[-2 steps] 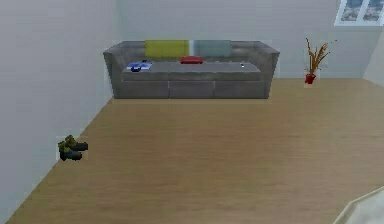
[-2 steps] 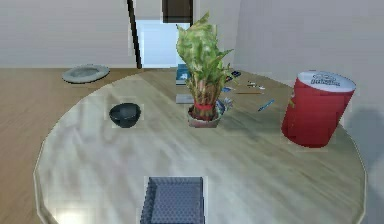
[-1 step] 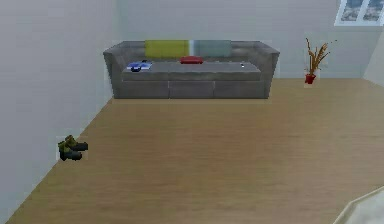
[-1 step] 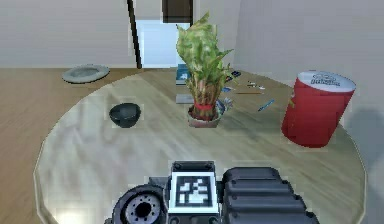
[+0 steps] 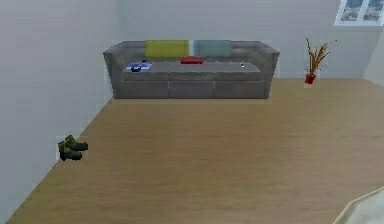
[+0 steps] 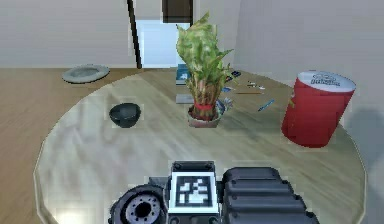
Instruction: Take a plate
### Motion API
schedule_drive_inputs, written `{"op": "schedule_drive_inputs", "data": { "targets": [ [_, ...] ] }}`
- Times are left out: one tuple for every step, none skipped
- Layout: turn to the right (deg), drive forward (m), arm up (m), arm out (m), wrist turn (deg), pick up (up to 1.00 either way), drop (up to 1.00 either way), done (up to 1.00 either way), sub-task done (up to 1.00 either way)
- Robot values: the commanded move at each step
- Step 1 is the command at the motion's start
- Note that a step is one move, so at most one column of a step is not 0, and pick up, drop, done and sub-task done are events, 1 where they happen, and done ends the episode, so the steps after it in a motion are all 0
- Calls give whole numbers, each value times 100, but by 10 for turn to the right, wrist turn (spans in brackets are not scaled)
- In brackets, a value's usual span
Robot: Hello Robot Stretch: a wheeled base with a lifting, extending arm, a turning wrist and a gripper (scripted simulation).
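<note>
Nearest, at the arm side view's bottom edge, a white square marker with black marks (image 6: 195, 193) sits beside the gripper (image 6: 138, 208), a dark body whose far end is unclear, so I cannot tell whether it holds anything. Beyond it a round pale wooden desk (image 6: 90, 150) carries a small black bowl (image 6: 125, 114), a leafy green plant in a reddish pot (image 6: 205, 70) and a red cylindrical tub with a white lid (image 6: 317, 107). A flat round grey plate (image 6: 85, 73) lies past the desk's far left rim, well apart from the gripper

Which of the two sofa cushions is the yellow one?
The yellow cushion is the one nearer the sofa's left end in the forward view; the pale blue cushion sits right of it.
</note>
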Motion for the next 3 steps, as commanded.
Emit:
{"op": "schedule_drive_inputs", "data": {
  "targets": [
    [0, 0, 0, 0, 450, 0, 0, 0, 0],
    [0, 0, 0, 0, 450, 0, 0, 0, 0],
    [0, 0, 0, 0, 360, 0, 0, 0, 0]
  ]
}}
